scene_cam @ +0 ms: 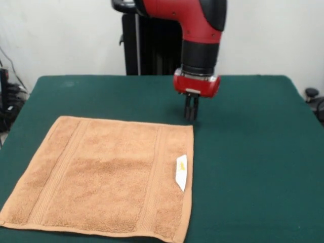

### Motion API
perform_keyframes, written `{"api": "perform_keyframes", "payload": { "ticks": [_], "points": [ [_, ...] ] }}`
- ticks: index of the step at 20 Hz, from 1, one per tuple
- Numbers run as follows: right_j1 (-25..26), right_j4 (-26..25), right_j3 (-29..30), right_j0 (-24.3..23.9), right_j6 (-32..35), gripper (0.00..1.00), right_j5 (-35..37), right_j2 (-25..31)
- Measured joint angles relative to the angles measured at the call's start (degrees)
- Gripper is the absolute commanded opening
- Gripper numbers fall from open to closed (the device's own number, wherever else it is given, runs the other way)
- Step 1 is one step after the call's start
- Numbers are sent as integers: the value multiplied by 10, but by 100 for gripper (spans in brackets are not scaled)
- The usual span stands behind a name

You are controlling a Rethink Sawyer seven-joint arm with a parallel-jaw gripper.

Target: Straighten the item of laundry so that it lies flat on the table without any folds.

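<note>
Towel [104,177], light orange-tan terry, lies spread flat on the green table [253,152], filling the near left part of the front view. Its four edges run nearly straight and no folds show, though the bottom right corner reaches the frame's lower edge. Two woven band stripes cross it, one near the left edge and one near the right. A small white label [181,172] lies on top of the cloth, between the right-hand stripe and the right edge, about halfway down that side.

Just past the towel's far right corner hangs the gripper [191,110], its dark fingers [188,109] drawn close together with nothing between them and pointing straight down. The tips sit at or barely above the felt, just beside that corner; whether they touch the cloth or the table cannot be told. Above them the red wrist flange [196,84] and black collar stand vertical, and the red arm [185,17] bends off toward the upper left, out of the frame. A dark pedestal [149,45] stands behind the table's far edge against a white wall.
</note>
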Motion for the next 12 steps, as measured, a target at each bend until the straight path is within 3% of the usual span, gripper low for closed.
{"api": "perform_keyframes", "payload": {
  "ticks": [3,4,12],
  "points": [
    [-31,3,1,12,0,0,73,-4],
    [-59,4,0,17,0,0,137,-7],
    [-129,3,-37,22,0,0,311,-30]
  ]
}}
